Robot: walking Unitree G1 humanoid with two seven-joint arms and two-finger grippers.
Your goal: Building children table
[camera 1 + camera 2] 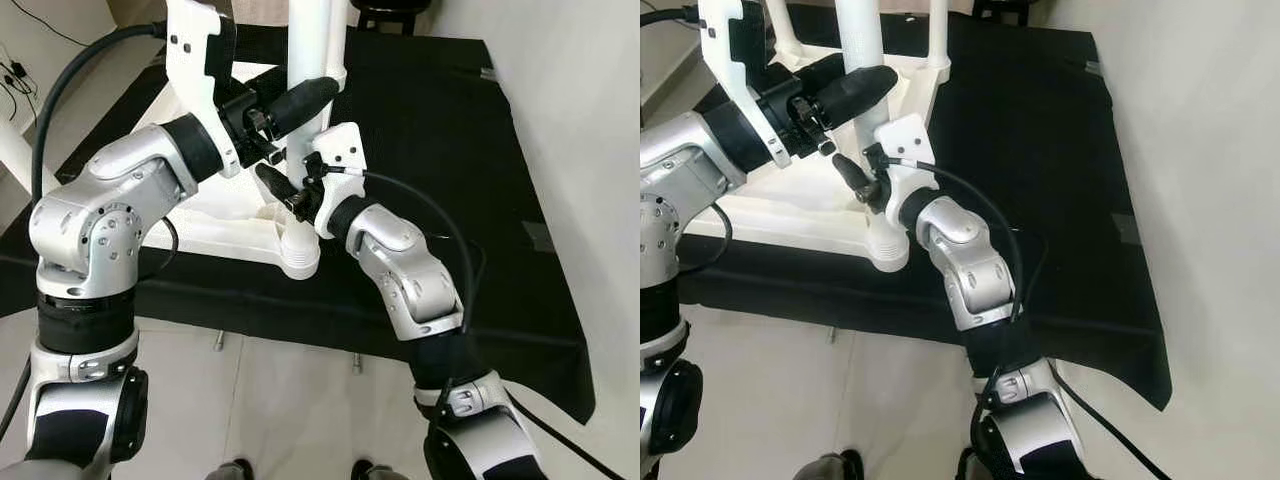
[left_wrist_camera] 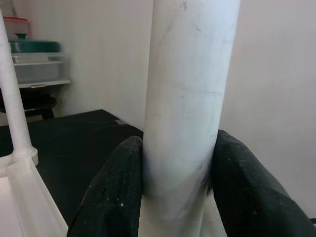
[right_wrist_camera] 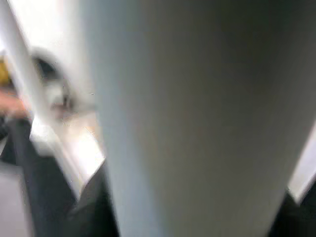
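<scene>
A white children's table (image 1: 215,228) lies upside down on a black cloth. One round white leg (image 1: 310,45) stands upright in the corner socket (image 1: 300,252) nearest me. My left gripper (image 1: 300,100) is shut on this leg partway up; in the left wrist view both black fingers (image 2: 116,192) press against the leg (image 2: 185,98). My right gripper (image 1: 292,195) clasps the same leg lower down, just above the socket. In the right wrist view the leg (image 3: 197,118) is very close and blurred, with dark fingers on either side of it.
The black cloth (image 1: 450,150) covers the work table under the children's table and ends just in front of me. Two more white legs (image 1: 775,25) (image 1: 938,30) stand on the table behind. A white wall runs along the right. Cables (image 1: 15,75) lie at the far left.
</scene>
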